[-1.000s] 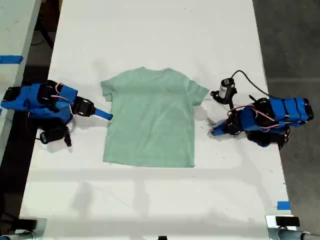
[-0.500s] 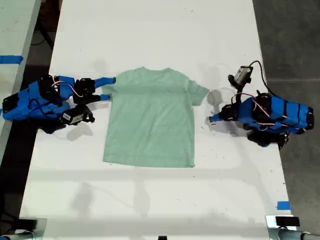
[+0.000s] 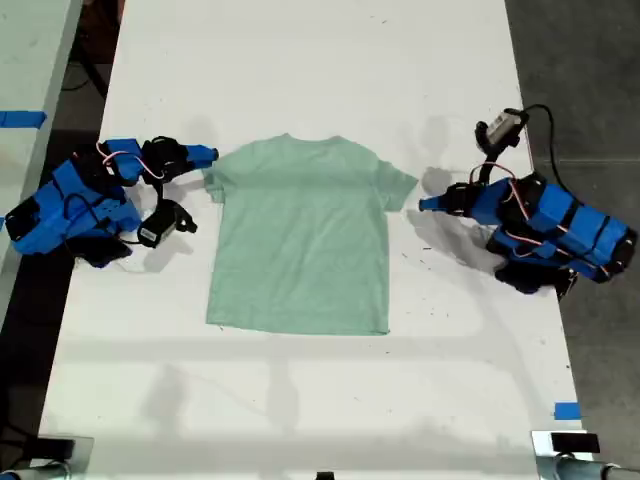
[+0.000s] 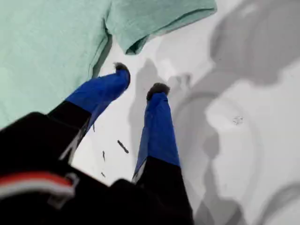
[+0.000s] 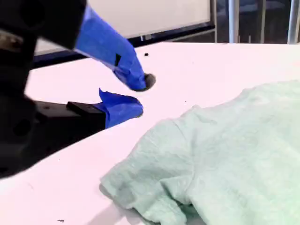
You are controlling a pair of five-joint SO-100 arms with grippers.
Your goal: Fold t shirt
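Since each sleeve needs pinching first, my first claw (image 4: 139, 78) and second claw (image 5: 136, 93) hover empty beside the t shirt (image 3: 300, 235).

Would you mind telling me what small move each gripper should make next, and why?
Probably lower both onto the sleeves and close. My first gripper is partly open and my second gripper is nearly closed, and both hold nothing, each just short of a sleeve of the t shirt, which lies flat and unfolded on the table.

Bright even overhead light, soft shadows, both wrist views slightly blurred
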